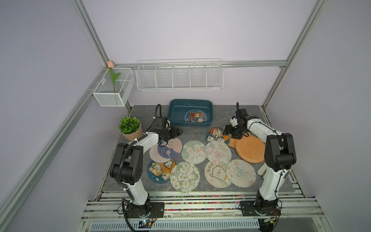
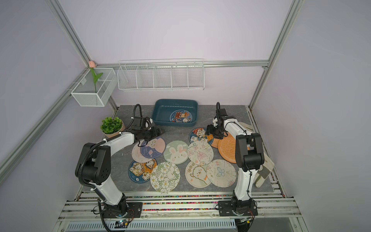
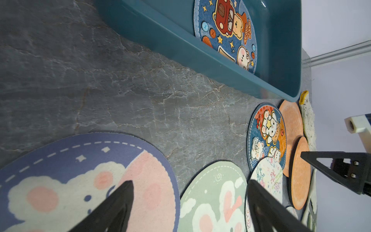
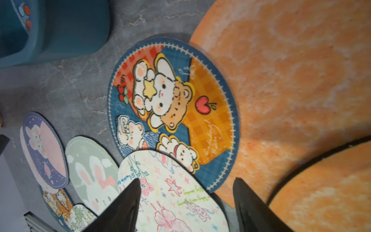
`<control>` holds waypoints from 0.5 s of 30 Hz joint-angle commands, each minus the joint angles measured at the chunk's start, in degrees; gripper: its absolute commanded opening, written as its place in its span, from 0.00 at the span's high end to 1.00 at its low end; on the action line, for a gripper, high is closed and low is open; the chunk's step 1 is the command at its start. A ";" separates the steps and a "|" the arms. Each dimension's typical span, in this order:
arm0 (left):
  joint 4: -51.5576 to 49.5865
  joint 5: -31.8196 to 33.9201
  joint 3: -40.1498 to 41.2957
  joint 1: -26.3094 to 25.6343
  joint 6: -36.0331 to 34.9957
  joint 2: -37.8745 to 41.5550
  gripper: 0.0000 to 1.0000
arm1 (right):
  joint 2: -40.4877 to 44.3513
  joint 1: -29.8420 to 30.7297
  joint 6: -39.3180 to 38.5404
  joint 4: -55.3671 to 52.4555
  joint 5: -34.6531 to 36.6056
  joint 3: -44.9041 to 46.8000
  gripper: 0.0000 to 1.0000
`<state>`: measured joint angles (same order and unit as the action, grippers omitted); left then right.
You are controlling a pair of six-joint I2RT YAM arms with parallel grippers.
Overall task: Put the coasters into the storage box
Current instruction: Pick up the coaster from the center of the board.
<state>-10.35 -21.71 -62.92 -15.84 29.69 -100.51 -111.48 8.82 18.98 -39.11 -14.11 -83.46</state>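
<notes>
The fingers (image 3: 118, 204) of the left gripper (image 3: 190, 181) stand wide apart and we see nothing between them. They hang over the purple rabbit coaster (image 3: 86, 180) and the green rabbit coaster (image 3: 212, 200); they do not touch these. The fingers (image 4: 124, 204) of the right gripper (image 4: 186, 179) are also apart, and nothing is held. In the right wrist view they frame the pale flower-drawing coaster (image 4: 172, 200), which lies partly over the blue bear coaster (image 4: 172, 104). This one overlaps the first orange coaster (image 4: 291, 90), and the second orange coaster (image 4: 325, 190) covers an edge of the first.

The storage box (image 1: 176, 112) stands at the far middle of the grey table (image 1: 190, 132). Inside it, in its right half, we see the red car coaster (image 1: 195, 117). All other coasters lie on the table in front of the box. Nearest to the arm bases are the blue cat coaster (image 1: 159, 170), the white blossom coaster (image 1: 184, 176), the cream lamb coaster (image 1: 216, 174) and the butterfly coaster (image 1: 241, 172). The pinkish coaster (image 1: 154, 157) lies mostly under the purple one.
</notes>
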 commanded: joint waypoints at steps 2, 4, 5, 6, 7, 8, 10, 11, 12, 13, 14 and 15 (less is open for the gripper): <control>0.78 0.31 -0.41 -0.34 -0.34 -0.40 0.11 | -0.78 -0.71 -2.24 1.81 0.92 0.63 0.27; 0.70 0.44 -0.45 -0.34 -0.32 -0.39 0.11 | -1.56 -0.78 -2.26 2.16 0.93 0.48 0.27; 0.69 0.50 -0.53 -0.34 -0.34 -0.39 0.11 | -2.00 -0.81 -2.28 2.27 0.93 0.34 0.27; 0.59 0.49 -0.54 -0.34 -0.34 -0.32 0.11 | -2.47 -0.82 -2.11 2.36 0.93 0.32 0.28; 0.51 0.50 -0.62 -0.34 -0.34 -0.33 0.11 | -2.85 -0.87 -2.11 2.55 0.84 0.34 0.28; 0.48 0.54 -0.63 -0.34 -0.39 -0.31 0.11 | -3.27 -0.82 -2.10 2.72 0.68 0.35 0.28; 0.33 0.66 -0.72 -0.34 -0.41 -0.35 0.11 | -4.04 -0.82 -1.94 2.82 0.71 0.41 0.29; 0.35 0.66 -0.72 -0.34 -0.42 -0.31 0.11 | -4.34 -0.87 -1.96 2.82 0.71 0.49 0.29; 0.24 0.62 -0.80 -0.34 -0.49 -0.32 0.11 | -4.59 -0.82 -2.00 2.82 0.86 0.59 0.29; 0.16 0.62 -0.81 -0.34 -0.43 -0.31 0.11 | -4.86 -0.86 -1.94 2.90 0.84 0.75 0.30; 0.16 0.62 -0.81 -0.34 -0.43 -0.29 0.11 | -5.04 -0.81 -1.95 3.06 0.88 1.00 0.30; 0.07 0.76 -0.83 -0.34 -0.53 -0.26 0.10 | -5.21 -0.82 -2.00 3.14 0.70 1.03 0.30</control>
<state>-10.37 -21.67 -62.92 -15.84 29.69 -100.51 -115.79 8.08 17.96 -36.56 -13.30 -83.20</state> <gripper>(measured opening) 0.895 0.702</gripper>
